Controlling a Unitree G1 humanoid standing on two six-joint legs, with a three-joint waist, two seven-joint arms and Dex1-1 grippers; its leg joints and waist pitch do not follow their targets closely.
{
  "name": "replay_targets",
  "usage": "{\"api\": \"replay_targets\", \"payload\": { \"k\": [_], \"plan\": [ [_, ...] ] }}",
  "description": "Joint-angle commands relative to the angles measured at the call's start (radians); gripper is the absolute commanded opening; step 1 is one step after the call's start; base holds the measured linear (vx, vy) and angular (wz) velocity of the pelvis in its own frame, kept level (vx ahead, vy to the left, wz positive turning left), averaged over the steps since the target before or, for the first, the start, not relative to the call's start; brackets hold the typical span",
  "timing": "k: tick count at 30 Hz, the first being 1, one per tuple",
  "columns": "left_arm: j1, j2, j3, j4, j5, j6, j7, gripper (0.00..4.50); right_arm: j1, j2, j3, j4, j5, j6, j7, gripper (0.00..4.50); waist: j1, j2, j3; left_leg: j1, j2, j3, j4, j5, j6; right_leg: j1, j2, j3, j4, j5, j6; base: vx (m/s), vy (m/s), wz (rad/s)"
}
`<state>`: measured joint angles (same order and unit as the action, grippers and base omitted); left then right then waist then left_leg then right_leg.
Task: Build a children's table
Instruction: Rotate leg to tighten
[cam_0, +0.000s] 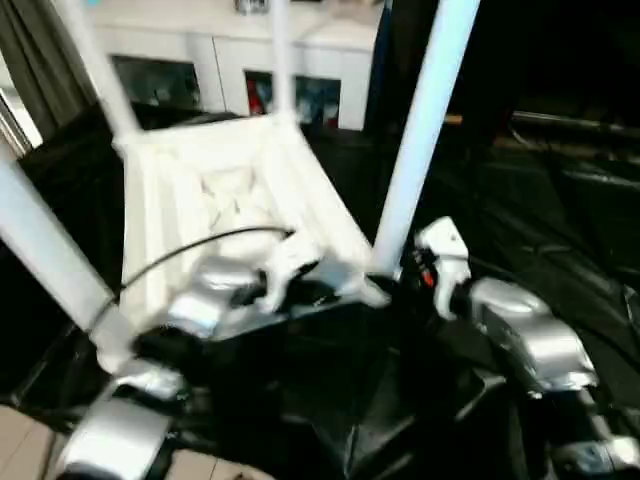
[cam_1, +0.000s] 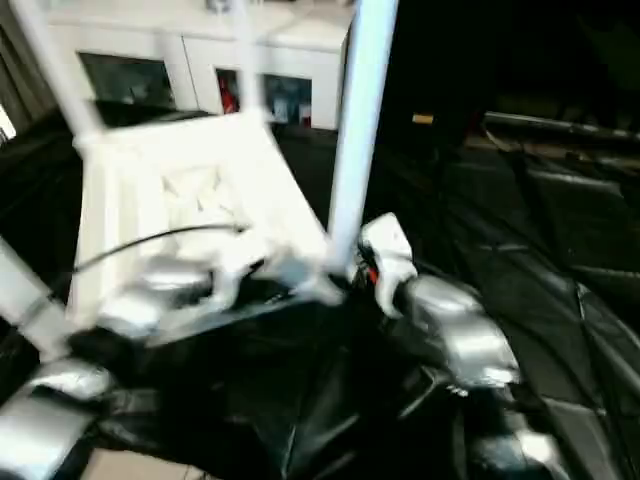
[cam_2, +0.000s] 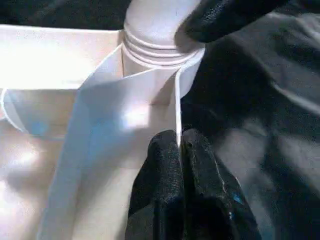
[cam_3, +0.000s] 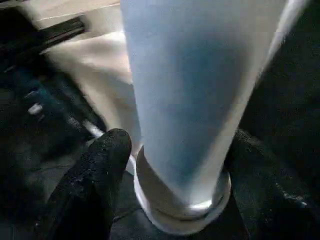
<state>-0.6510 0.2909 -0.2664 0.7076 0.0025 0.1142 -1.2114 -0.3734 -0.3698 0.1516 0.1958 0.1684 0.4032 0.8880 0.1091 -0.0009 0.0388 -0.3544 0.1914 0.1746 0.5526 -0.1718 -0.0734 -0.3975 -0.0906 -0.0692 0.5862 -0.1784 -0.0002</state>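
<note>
Four white legs (cam_0: 425, 125) stand up from the upturned ribbed top (cam_0: 215, 215); left gripper (cam_2: 179, 150) pinches its rim, right gripper (cam_3: 175, 150) clasps one leg

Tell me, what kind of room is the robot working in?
Probably an indoor room set up as a workshop or test space. A white cabinet with glass doors stands at the back, black sheeting covers the ground, and a curtain hangs at one side.

One white table top (cam_0: 215, 215), ribbed side up; four white legs (cam_0: 425, 130) standing from its corners (one at each); two grippers; one white glass-door cabinet (cam_0: 240, 75) at upper left.
</note>
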Motion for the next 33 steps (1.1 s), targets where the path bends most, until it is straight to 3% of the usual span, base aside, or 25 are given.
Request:
{"api": "replay_targets", "payload": {
  "k": [1, 4, 5, 10, 18, 21, 23, 26, 27, 29, 31, 32, 33],
  "plan": [
    [0.005, -0.014, -0.038, -0.056, -0.032, 0.006, -0.083, 0.0, 0.012, -0.006, 0.09, -0.037, 0.032, 0.01, 0.122, 3.11, 0.012, -0.007, -0.055, 0.001, 0.042, -0.004, -0.053, -0.183, 0.065, 0.053, -0.057, 0.041, -0.05, -0.116, -0.233, 0.0, 0.0, 0.0],
    [0.014, 0.003, -0.047, -0.075, -0.041, 0.026, -0.123, 0.0, 0.015, -0.033, 0.102, -0.045, 0.03, 0.009, 0.159, 3.11, 0.021, -0.005, -0.055, 0.01, 0.044, -0.001, -0.053, -0.209, 0.052, 0.046, -0.059, 0.043, -0.054, -0.142, -0.239, 0.0, 0.0, 0.0],
    [0.027, 0.025, -0.058, -0.101, -0.052, 0.049, -0.171, 0.0, 0.018, -0.065, 0.113, -0.055, 0.028, 0.009, 0.202, 3.11, 0.029, -0.01, -0.052, 0.005, 0.044, -0.003, -0.055, -0.219, 0.044, 0.051, -0.059, 0.043, -0.05, -0.158, -0.234, 0.0, 0.0, 0.0],
    [0.062, 0.064, -0.07, -0.16, -0.077, 0.09, -0.249, 0.0, 0.018, -0.139, 0.138, -0.073, 0.034, 0.02, 0.292, 3.11, 0.036, -0.016, -0.047, 0.005, 0.044, -0.002, -0.057, -0.24, 0.033, 0.045, -0.062, 0.047, -0.056, -0.223, -0.212, 0.0, 0.0, 0.0],
    [0.075, 0.072, -0.055, -0.181, -0.071, 0.092, -0.231, 0.0, 0.019, -0.129, 0.155, -0.077, 0.036, 0.03, 0.312, 2.48, 0.037, -0.018, -0.05, 0.004, 0.041, -0.004, -0.054, -0.226, 0.027, 0.045, -0.06, 0.046, -0.054, -0.208, -0.207, 0.0, 0.0, 0.0],
    [0.073, 0.069, -0.055, -0.187, -0.074, 0.1, -0.217, 0.0, 0.022, -0.131, 0.15, -0.079, 0.051, 0.038, 0.314, 2.46, 0.038, -0.026, -0.047, 0.001, 0.04, -0.004, -0.054, -0.216, 0.034, 0.046, -0.061, 0.046, -0.053, -0.22, -0.203, 0.0, 0.0, 0.0],
    [0.072, 0.066, -0.049, -0.192, -0.075, 0.103, -0.204, 0.0, 0.025, -0.129, 0.15, -0.078, 0.06, 0.045, 0.319, 2.44, 0.038, -0.023, -0.046, 0.003, 0.041, -0.004, -0.055, -0.218, 0.034, 0.044, -0.062, 0.046, -0.054, -0.228, -0.201, 0.0, 0.0, 0.0],
    [0.064, 0.043, -0.025, -0.175, -0.068, 0.098, -0.139, 0.0, 0.034, -0.098, 0.134, -0.058, 0.062, 0.05, 0.279, 2.42, 0.038, -0.019, -0.046, 0.003, 0.041, -0.005, -0.054, -0.222, 0.031, 0.043, -0.06, 0.046, -0.054, -0.218, -0.203, 0.0, 0.0, 0.0],
    [0.061, 0.035, -0.02, -0.164, -0.061, 0.091, -0.114, 0.0, 0.035, -0.085, 0.124, -0.049, 0.063, 0.052, 0.258, 2.42, 0.037, -0.021, -0.045, 0.004, 0.04, -0.004, -0.055, -0.23, 0.028, 0.042, -0.06, 0.047, -0.056, -0.221, -0.204, 0.0, 0.0, 0.0],
    [0.038, -0.001, -0.003, -0.104, -0.032, 0.067, -0.001, 0.0, 0.034, -0.031, 0.085, 0.0, 0.053, 0.06, 0.151, 2.42, 0.035, -0.018, -0.044, 0.002, 0.039, -0.006, -0.057, -0.246, 0.02, 0.044, -0.061, 0.046, -0.058, -0.244, -0.201, 0.0, 0.0, 0.0],
    [0.004, -0.045, 0.008, -0.031, 0.008, 0.052, 0.142, 0.0, 0.029, 0.033, 0.044, 0.061, 0.025, 0.063, 0.005, 2.41, 0.027, -0.013, -0.04, 0.013, 0.031, -0.012, -0.06, -0.34, -0.023, 0.04, -0.064, 0.041, -0.081, -0.432, -0.149, 0.0, 0.0, 0.0],
    [-0.017, -0.079, 0.021, 0.004, 0.017, 0.061, 0.228, 0.0, 0.021, 0.082, 0.011, 0.099, 0.01, 0.071, -0.109, 2.41, 0.025, -0.012, -0.042, 0.017, 0.031, -0.013, -0.061, -0.354, -0.032, 0.036, -0.066, 0.041, -0.087, -0.478, -0.128, 0.0, 0.0, 0.0],
    [-0.02, -0.083, 0.023, 0.007, 0.018, 0.062, 0.237, 0.0, 0.02, 0.087, 0.008, 0.103, 0.008, 0.072, -0.122, 2.41, 0.025, -0.012, -0.042, 0.017, 0.031, -0.013, -0.061, -0.354, -0.032, 0.036, -0.066, 0.041, -0.087, -0.478, -0.128, 0.0, 0.0, 0.0]
  ]
}}
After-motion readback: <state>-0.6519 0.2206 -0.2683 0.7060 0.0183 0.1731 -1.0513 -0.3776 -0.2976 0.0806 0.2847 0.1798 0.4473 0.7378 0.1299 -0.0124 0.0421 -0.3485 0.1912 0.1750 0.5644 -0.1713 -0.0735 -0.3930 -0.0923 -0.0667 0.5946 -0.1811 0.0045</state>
